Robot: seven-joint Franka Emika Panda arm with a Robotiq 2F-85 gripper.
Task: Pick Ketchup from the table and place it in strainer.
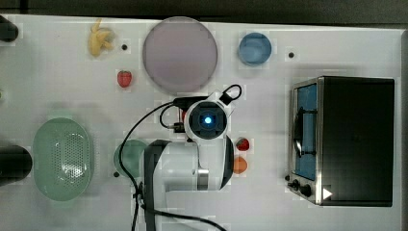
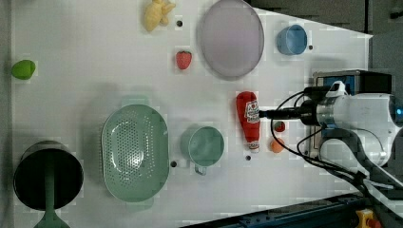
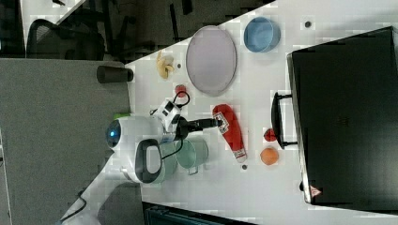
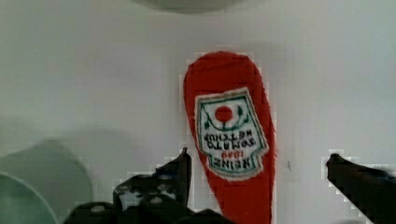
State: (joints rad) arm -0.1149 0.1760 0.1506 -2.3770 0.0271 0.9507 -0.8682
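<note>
Hand (image 4: 258, 163) wide open, straddling ketchup (image 4: 229, 130) w/ side room.

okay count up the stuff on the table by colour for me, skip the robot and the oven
Red: 3, ketchup, strawberry, strawberry
Green: 4, strainer, cup, lime-green fruit, utensil in the pan
Blue: 1, cup
Yellow: 1, bananas
Orange: 1, fruit
Greyish-purple: 1, plate
Black: 2, round pan, cylinder at the far left corner
Total: 13

Ketchup (image 4: 233, 140) cap end past the wrist view's edge; in the top view, bottle under the arm (image 1: 192, 163).
</note>
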